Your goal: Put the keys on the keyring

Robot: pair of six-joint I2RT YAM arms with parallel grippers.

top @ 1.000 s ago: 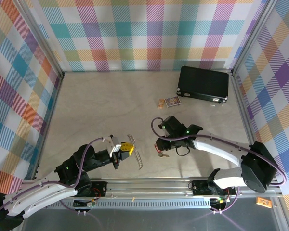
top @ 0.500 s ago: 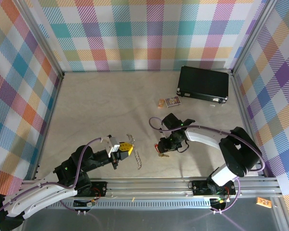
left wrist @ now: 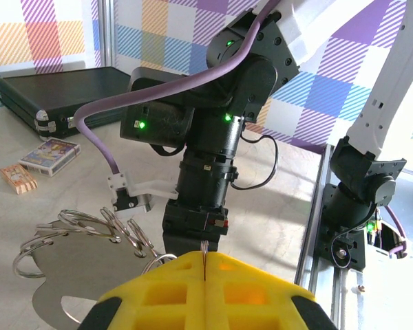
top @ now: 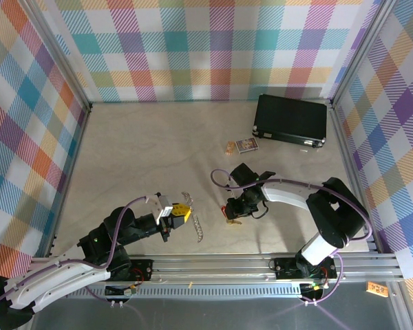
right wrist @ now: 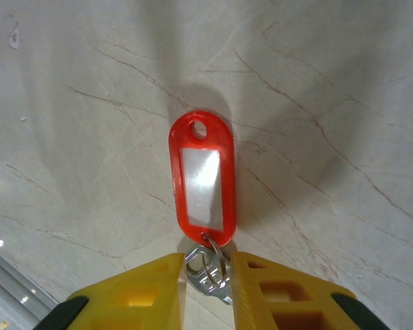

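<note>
One worktop (top: 158,151) carries one black case (top: 291,120) at its far right corner. Two arms (top: 296,199) reach in from the near edge. The left tool (left wrist: 205,265), held level, is clamped on the one keyring (top: 197,225) just inside that edge. The right tool (right wrist: 208,265) points straight down, fingers (right wrist: 144,289) slightly apart astride the one red-tagged key (right wrist: 202,179) lying right of the keyring.

Walls (top: 206,48): multicolour plaid. Table (top: 144,151): beige, marble-veined. Case (top: 291,121) at 1 o'clock: black. Key (right wrist: 202,180): metal, red tag, silver ring. Keyring (top: 198,227): silver-grey. Left gripper (left wrist: 204,256), right gripper (right wrist: 208,258): yellow fingers (right wrist: 144,292). Cables (left wrist: 166,89): purple.
</note>
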